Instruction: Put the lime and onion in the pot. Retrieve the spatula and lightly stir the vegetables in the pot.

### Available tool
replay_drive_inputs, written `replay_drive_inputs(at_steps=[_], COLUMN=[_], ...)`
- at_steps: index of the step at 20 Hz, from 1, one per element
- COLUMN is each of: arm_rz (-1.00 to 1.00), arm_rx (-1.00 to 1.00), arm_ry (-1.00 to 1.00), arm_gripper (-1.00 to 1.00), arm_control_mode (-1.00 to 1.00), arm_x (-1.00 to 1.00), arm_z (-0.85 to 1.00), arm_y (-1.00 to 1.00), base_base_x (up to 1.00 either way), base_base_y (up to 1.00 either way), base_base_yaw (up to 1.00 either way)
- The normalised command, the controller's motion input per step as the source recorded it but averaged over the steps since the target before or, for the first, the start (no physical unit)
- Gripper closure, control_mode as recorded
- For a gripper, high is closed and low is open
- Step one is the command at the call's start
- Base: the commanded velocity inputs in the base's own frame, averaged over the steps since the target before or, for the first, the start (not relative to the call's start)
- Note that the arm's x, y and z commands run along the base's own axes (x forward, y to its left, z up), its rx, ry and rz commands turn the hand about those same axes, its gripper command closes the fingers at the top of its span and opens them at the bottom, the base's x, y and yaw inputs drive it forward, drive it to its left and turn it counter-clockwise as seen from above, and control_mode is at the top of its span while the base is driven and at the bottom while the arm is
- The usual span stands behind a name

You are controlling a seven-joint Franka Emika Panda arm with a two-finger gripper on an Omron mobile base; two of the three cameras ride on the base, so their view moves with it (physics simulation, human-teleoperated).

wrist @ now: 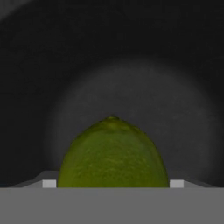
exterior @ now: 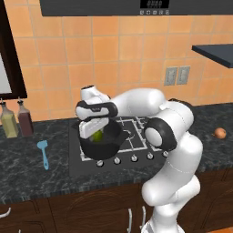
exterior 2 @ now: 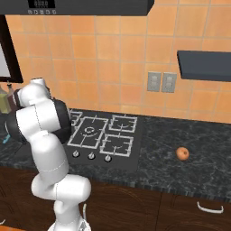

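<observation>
The yellow-green lime (exterior: 97,135) sits between my gripper's (exterior: 95,130) fingers, just inside the mouth of the black pot (exterior: 108,148) on the front left burner. In the hand view the lime (wrist: 113,153) is close and large between the finger pads (wrist: 176,183), with the pot's dark floor (wrist: 131,83) beneath it; the gripper (wrist: 113,184) is shut on the lime. The orange-brown onion (exterior: 220,132) lies alone on the counter far to the right, also seen as the onion (exterior 2: 182,153) right of the stove. The light-blue spatula (exterior: 43,153) lies flat on the counter left of the pot.
The stovetop (exterior 2: 103,135) has a row of knobs along its front edge. Two bottles (exterior: 17,119) stand at the back left near the wall. A dark shelf (exterior 2: 204,64) juts out at the upper right, and a range hood hangs overhead.
</observation>
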Motion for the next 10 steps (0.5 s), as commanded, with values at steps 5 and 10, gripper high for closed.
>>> replay_drive_inputs(at_steps=[5,10], arm_rz=[0.0,0.0], arm_rx=[0.02,0.06], arm_ry=[-0.04,-0.12], arm_gripper=[-1.0,-1.0], arm_control_mode=[-1.0,-1.0], arm_x=[0.0,0.09], arm_z=[0.0,0.1], arm_y=[-0.04,-0.05], base_base_x=[0.0,0.0], base_base_y=[0.0,0.0], base_base_yaw=[0.0,0.0])
